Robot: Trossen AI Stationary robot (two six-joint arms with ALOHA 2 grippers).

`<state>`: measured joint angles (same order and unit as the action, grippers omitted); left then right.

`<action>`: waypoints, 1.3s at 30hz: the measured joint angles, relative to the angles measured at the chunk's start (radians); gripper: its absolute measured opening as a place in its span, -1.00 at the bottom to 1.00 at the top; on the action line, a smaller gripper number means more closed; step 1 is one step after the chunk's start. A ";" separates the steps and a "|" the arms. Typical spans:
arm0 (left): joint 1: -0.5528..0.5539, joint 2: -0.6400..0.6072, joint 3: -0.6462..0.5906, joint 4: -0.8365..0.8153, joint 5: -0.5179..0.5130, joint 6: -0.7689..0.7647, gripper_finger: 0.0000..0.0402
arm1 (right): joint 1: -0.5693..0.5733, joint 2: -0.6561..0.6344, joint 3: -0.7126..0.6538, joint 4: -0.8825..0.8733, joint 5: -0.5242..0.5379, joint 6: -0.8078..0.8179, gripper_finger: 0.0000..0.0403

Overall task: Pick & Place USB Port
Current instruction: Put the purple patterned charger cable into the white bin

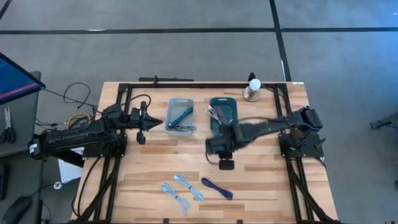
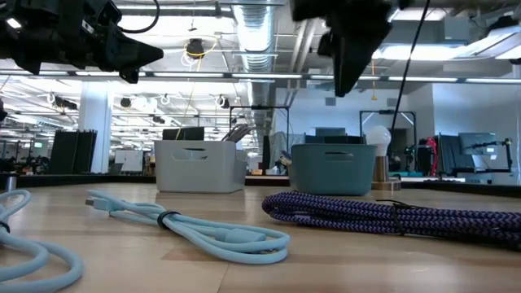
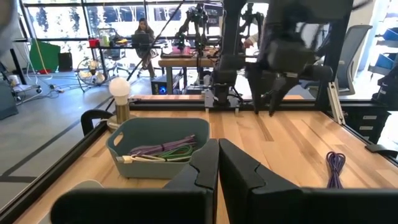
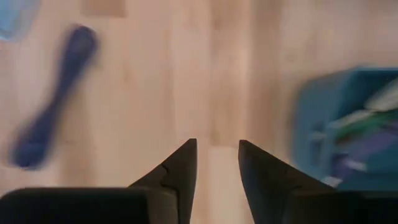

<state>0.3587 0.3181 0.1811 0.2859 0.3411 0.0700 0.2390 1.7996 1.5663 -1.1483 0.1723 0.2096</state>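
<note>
Three coiled USB cables lie on the wooden table near its front edge: two light blue ones [image 1: 176, 196] [image 1: 188, 185] and a dark purple one [image 1: 216, 188] [image 4: 50, 121]. My right gripper [image 1: 219, 149] [image 4: 217, 162] hangs above the table's middle, pointing down, open, with nothing between its fingers. It is just in front of the teal bin [image 1: 222, 112] [image 4: 348, 137], which holds several cables, and behind the purple cable. My left gripper [image 1: 142, 121] [image 3: 217, 165] is shut and empty, held level above the table's left side.
A grey bin [image 1: 180, 115] with a cable in it stands left of the teal bin. A lamp with a round bulb [image 1: 253, 87] stands at the far edge. Bare wood lies between the bins and the cables at the front.
</note>
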 joint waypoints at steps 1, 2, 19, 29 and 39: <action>0.000 0.000 0.000 0.000 0.000 0.000 -0.94 | 0.023 -0.005 0.000 -0.020 0.066 0.005 -0.47; 0.000 0.000 0.000 0.000 0.000 0.000 -0.94 | 0.044 -0.008 0.000 -0.035 0.134 0.020 -0.47; 0.000 0.019 0.000 0.010 0.000 0.000 -0.94 | 0.258 -0.419 -0.474 0.145 0.674 0.397 -0.52; 0.000 0.024 0.000 0.020 0.000 0.000 -0.94 | 0.256 -0.826 -0.968 0.786 0.449 0.258 -0.52; 0.000 0.024 0.000 0.023 0.000 0.000 -0.94 | 0.257 -0.912 -1.082 1.077 0.173 -0.032 -0.52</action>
<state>0.3587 0.3424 0.1814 0.3088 0.3408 0.0700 0.4965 0.8877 0.4839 -0.0712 0.3449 0.1776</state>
